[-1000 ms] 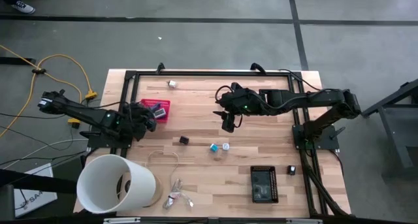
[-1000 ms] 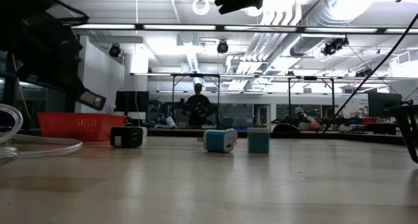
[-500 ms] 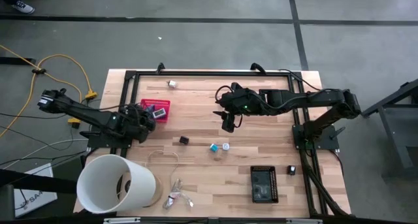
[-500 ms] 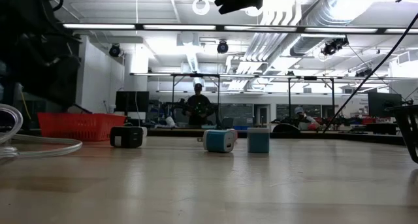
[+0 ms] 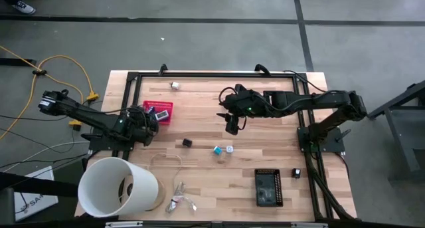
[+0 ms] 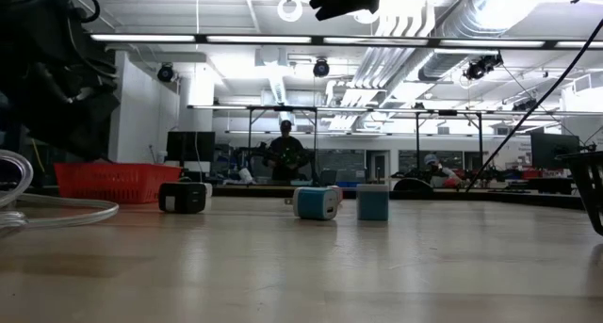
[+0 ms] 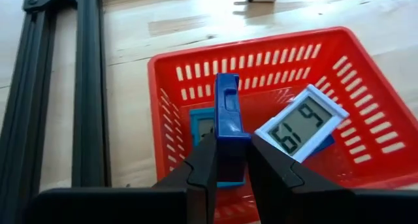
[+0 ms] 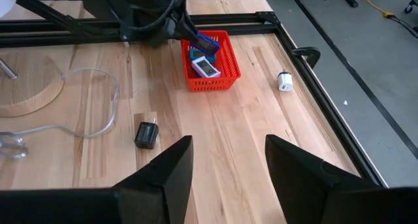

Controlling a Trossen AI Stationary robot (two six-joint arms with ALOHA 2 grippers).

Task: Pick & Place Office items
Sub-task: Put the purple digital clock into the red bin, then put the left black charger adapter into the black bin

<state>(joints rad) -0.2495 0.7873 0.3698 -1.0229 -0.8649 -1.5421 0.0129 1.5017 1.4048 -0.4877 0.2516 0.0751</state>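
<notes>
The left end effector (image 7: 227, 160) is pinching one blue clip (image 7: 227, 116) upright between its fingers, right over the near edge of the red basket (image 7: 173, 87). Inside the basket there's one teal block (image 7: 201, 125) lying flat and one white little display piece (image 7: 302, 124) leaning tilted next to it over a blue piece, so that's three items sitting in there plus the clip hanging above. The basket is sitting at the left side of the worktop (image 5: 199, 108), just beside the black frame rail.

Out on the open wood, I'm counting one black block (image 5: 187, 143), then a pair close to each other near the middle: one blue block (image 5: 217, 150) and one white block (image 5: 230, 149). One white plug-looking piece (image 5: 175, 86) is lying up at the far edge, well apart from the rest. One small black piece (image 5: 296, 173) is sitting by the right rail, just beside a black tray (image 5: 268, 187).

The right end effector (image 5: 232, 126) is hanging above the middle of the worktop with its fingers spread apart, gripping nothing.

One big white lampshade (image 5: 118, 187) is standing upright over a round wooden base at the near left corner, with one wire loop (image 5: 166, 159) next to it.
</notes>
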